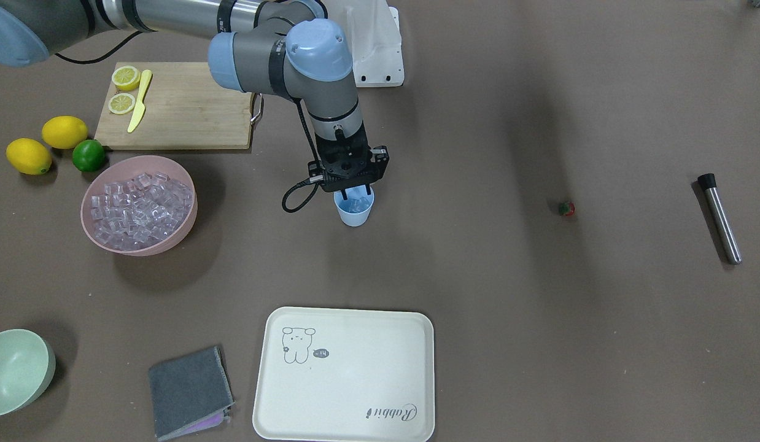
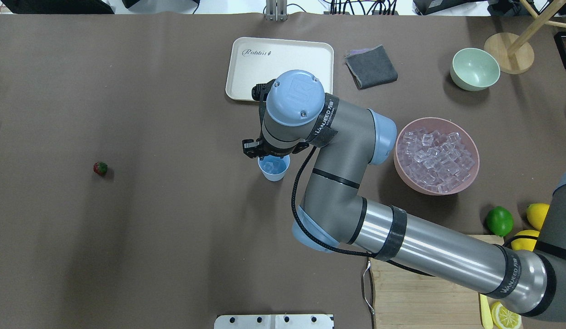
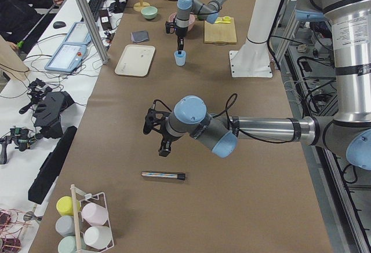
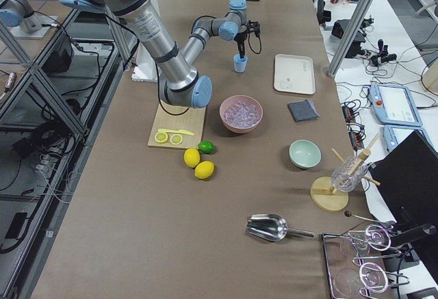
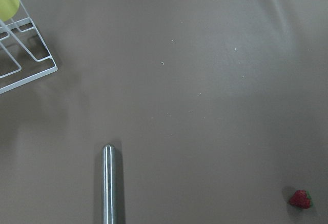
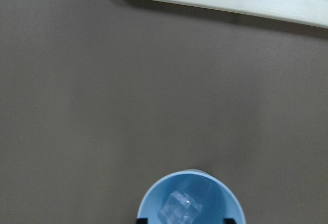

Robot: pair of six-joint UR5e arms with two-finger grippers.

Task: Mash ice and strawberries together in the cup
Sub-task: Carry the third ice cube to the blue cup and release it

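The light-blue cup stands mid-table and holds a clear ice cube; the cup also shows in the overhead view. My right gripper hangs straight over the cup, open, its fingertips just at the rim and holding nothing. More ice fills a pink bowl. The small red strawberry lies alone on the table, far from the cup, and shows in the left wrist view. My left gripper hovers near it, seen only from the side, and is wide open.
A steel muddler lies beyond the strawberry. A cream tray, grey cloth and pale green bowl sit on the operators' side. A cutting board with lemon slices and knife, two lemons and a lime sit by the pink bowl.
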